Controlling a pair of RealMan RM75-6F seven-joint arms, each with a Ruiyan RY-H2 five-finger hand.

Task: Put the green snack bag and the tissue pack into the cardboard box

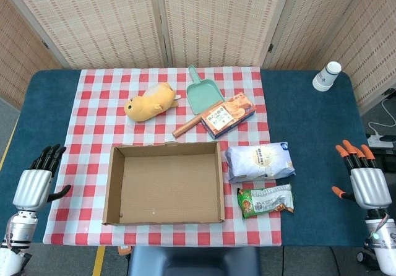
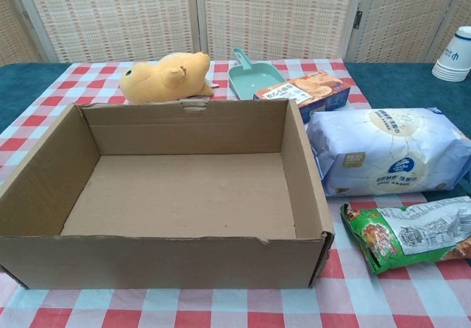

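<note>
Woven screens back a blue table (image 1: 309,121) carrying a red checked cloth (image 1: 99,103), with an empty cardboard box (image 1: 164,182) at centre. At the box's 3 o'clock lies the tissue pack (image 1: 258,161), with the green snack bag (image 1: 266,200) just beside it at 4 o'clock, both outside the box. Left hand (image 1: 34,186) at 9 o'clock and right hand (image 1: 366,183) at 3 o'clock sit well apart from everything, fingers spread, holding nothing.
</note>
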